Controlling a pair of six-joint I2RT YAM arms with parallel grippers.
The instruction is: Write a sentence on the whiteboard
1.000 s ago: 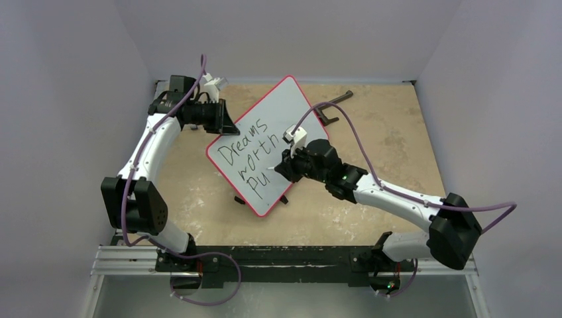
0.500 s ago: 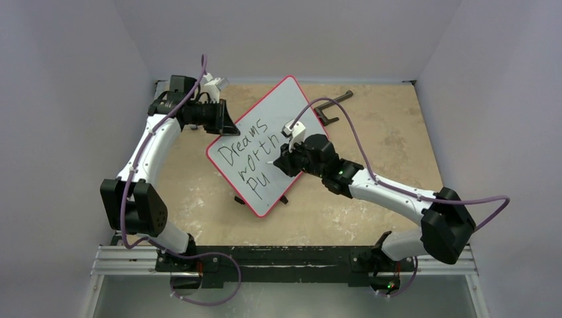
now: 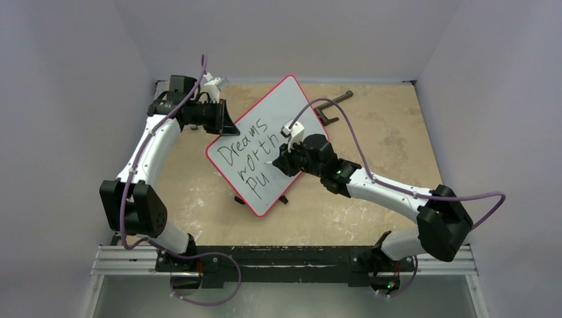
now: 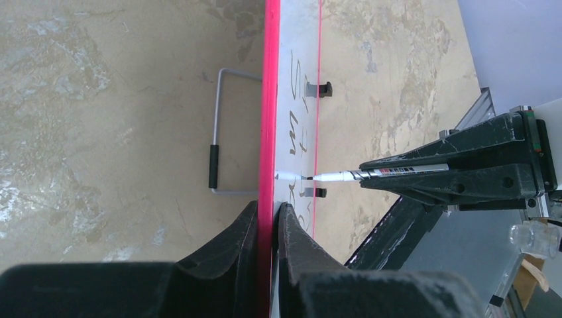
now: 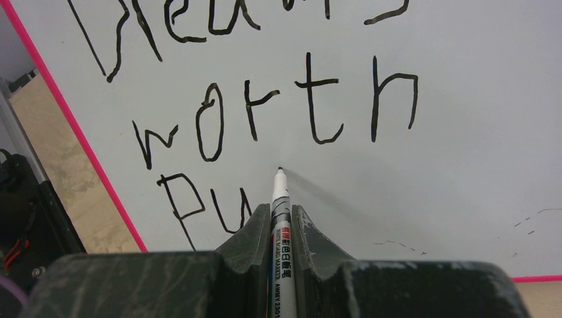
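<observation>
Status: task in progress, est. past halfway. The whiteboard (image 3: 286, 106) sits near table (image 3: 391, 132) centre in the top view, turned diagonally, with one corner toward 12 o'clock and one toward 6 o'clock. The sentence (image 3: 250, 156) runs down the board's 9 o'clock half in black ink. Done: line 1 "Dreams", line 2 "worth", line 3 "Pu". "Pu" reads as a word fragment, so the rest of that word is judged outstanding, plus any further words. Blank board is available at 3 o'clock of "Pu". Left claw (image 4: 268, 209): fingers together on the board's red rim, one each side, at approx. 10 o'clock of board centre, so it acts as a hold-down. Right claw (image 5: 280, 209): clamped on the marker (image 5: 281, 232), approaching from approx. 4 o'clock. In the right wrist view the marker tip lies at approx. 1 to 2 o'clock of the "u" and at 6 o'clock of the gap between "r" and "t" in "worth". Whether the tip touches the surface cannot be confirmed. Qty: whiteboard x1; marker x1; claws x2, both occupied; text lines x3; complete words x2; letters x13 (6 + 5 + 2). In the left wrist view, black clips (image 4: 323, 88) x2 sit on the board's far edge and a wire stand (image 4: 219, 132) x1 is behind it.
</observation>
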